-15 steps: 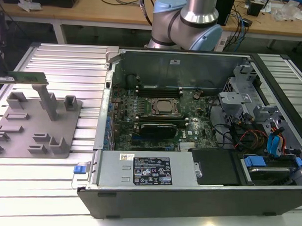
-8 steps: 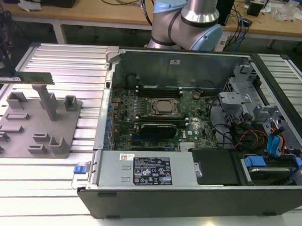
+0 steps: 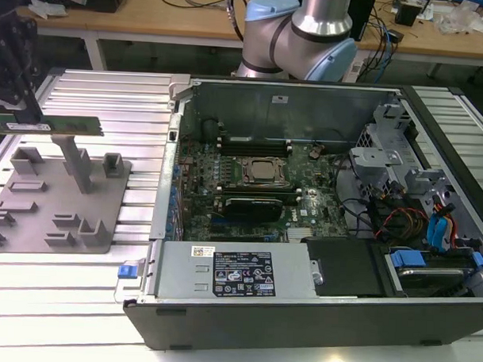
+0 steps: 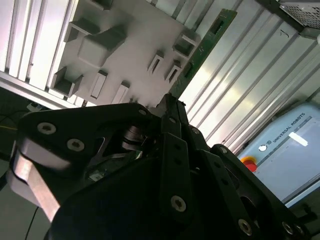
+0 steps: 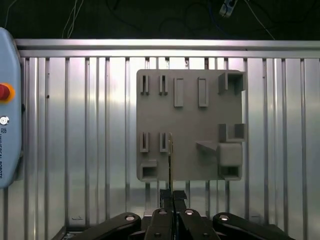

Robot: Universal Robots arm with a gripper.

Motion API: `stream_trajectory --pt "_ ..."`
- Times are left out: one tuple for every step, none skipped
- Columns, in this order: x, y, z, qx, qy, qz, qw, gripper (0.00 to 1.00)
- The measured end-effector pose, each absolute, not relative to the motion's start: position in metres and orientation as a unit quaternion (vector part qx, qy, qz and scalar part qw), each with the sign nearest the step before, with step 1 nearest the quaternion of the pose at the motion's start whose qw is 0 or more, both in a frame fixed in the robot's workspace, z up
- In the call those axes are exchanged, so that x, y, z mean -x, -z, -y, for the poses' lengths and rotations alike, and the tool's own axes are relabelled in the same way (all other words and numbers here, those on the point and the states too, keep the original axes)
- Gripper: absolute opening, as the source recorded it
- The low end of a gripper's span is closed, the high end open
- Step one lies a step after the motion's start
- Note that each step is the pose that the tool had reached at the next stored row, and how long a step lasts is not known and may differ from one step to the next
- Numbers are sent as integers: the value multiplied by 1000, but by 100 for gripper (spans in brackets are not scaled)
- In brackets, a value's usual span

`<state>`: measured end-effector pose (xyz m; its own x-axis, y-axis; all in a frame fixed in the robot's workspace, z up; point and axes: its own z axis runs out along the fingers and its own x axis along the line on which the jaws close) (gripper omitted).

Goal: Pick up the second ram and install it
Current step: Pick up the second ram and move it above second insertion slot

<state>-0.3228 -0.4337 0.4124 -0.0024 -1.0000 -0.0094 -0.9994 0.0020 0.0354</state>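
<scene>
The second ram (image 3: 57, 125), a thin green stick, hangs level above the grey slotted tray (image 3: 62, 210) at the exterior view's left. My gripper (image 3: 28, 110) is shut on one end of it, well clear of the tray's upright post. In the second wrist view the ram (image 4: 204, 49) runs out from the shut fingertips of my gripper (image 4: 172, 102) over the tray (image 4: 127, 42). The first wrist view has the ram (image 5: 171, 157) edge-on, just ahead of my gripper (image 5: 172, 196) and over the tray (image 5: 190, 117). The open computer case (image 3: 168, 250) lies at the exterior view's right.
Inside the case sit the motherboard (image 3: 253, 177), memory slots (image 3: 255, 143), cables and drive bays (image 3: 415, 203). The ribbed metal table (image 3: 109, 97) carries both tray and case. A teach pendant with a red stop button (image 5: 5, 92) lies beside the tray. The arm's base (image 3: 302, 32) stands behind the case.
</scene>
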Motion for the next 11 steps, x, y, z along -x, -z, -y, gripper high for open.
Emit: stream_trajectory --pt "319 -412 434 -706 16 708 9 9" --pt "316 -412 434 -706 16 708 9 9" --pt "312 -412 434 -706 16 708 9 9" --pt "310 -412 434 -706 16 708 9 9" --pt "308 -412 434 -706 16 708 9 9" --pt "306 -412 434 -706 16 708 9 9" --pt "304 -412 434 -706 16 708 9 9" --pt "301 -412 434 -706 16 708 9 9" --pt "300 -412 434 -706 16 708 9 9" --pt "298 -412 434 -706 16 708 9 9" --pt "295 -412 434 -706 16 708 9 9"
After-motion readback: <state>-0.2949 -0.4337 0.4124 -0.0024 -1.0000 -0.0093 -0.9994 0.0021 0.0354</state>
